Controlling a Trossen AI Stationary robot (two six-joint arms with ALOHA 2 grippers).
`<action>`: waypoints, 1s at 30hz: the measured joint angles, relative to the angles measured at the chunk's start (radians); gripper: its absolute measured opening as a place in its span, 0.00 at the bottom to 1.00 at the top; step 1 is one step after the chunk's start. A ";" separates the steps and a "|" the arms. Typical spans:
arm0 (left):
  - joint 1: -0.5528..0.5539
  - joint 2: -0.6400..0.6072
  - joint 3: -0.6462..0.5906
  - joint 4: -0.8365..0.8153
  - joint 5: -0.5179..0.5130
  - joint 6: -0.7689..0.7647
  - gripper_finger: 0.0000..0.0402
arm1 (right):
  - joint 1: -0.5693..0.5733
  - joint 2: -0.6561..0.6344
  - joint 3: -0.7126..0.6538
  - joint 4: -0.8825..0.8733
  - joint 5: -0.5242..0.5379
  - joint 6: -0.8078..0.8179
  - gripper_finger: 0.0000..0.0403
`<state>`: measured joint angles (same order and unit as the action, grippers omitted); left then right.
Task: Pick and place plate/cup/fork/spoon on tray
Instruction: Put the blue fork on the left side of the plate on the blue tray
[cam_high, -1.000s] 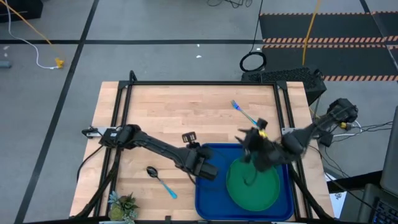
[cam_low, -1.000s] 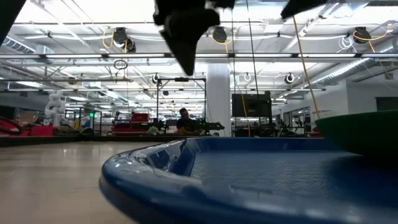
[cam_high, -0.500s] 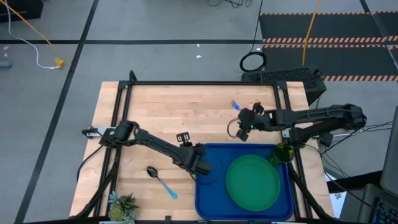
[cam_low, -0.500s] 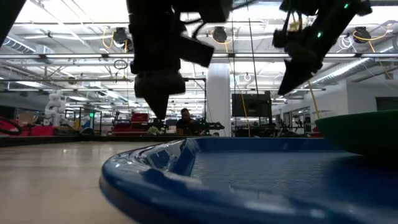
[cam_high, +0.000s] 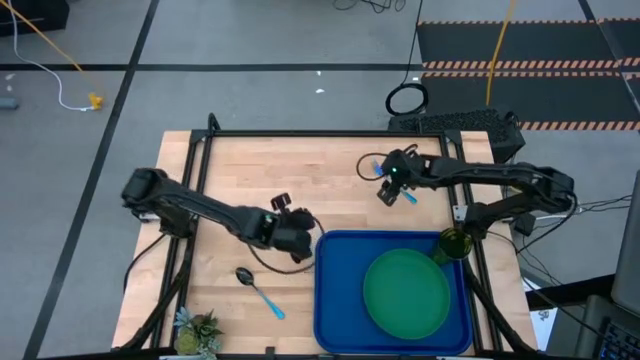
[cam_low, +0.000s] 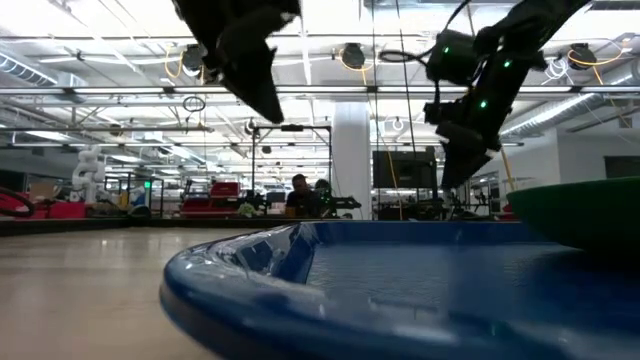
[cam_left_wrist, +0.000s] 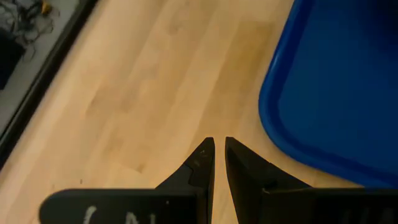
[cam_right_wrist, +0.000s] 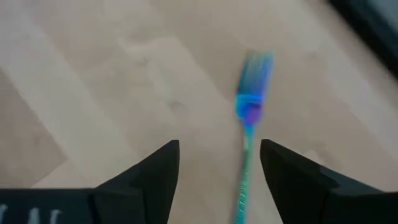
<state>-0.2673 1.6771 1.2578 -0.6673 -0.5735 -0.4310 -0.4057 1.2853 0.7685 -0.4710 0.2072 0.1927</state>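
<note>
The right gripper (cam_right_wrist: 214, 168) is hovering spread wide and empty above the fork (cam_right_wrist: 249, 124), which is lying blurred on the far right table (cam_high: 250, 170). The left gripper (cam_left_wrist: 219, 144), fingers nearly touching and holding nothing, is hanging left of the tray (cam_high: 335, 300).

Bare worktop (cam_high: 260, 170) lies open across the far left half. The tray (cam_high: 335, 300) with the plate (cam_high: 405, 290) fills the near right; the cup (cam_high: 455, 245) stands at its far right corner. The spoon (cam_high: 258, 290) and a potted plant (cam_high: 198, 330) occupy the near left. The right tool (cam_high: 390, 185), open, hangs over the fork (cam_right_wrist: 249, 124).
</note>
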 joint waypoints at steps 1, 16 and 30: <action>0.003 -0.028 -0.025 0.026 0.000 0.013 0.10 | -0.008 0.019 0.000 0.012 -0.020 -0.006 0.55; 0.094 -0.258 -0.234 0.348 0.074 0.110 0.10 | -0.139 0.189 0.000 0.069 -0.076 -0.047 0.56; 0.118 -0.256 -0.234 0.435 0.130 0.164 0.10 | -0.172 0.250 0.000 0.075 -0.053 -0.051 0.45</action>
<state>-0.1490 1.4212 1.0237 -0.2324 -0.4437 -0.2667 -0.5774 1.5349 0.7681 -0.3962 0.1543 0.1418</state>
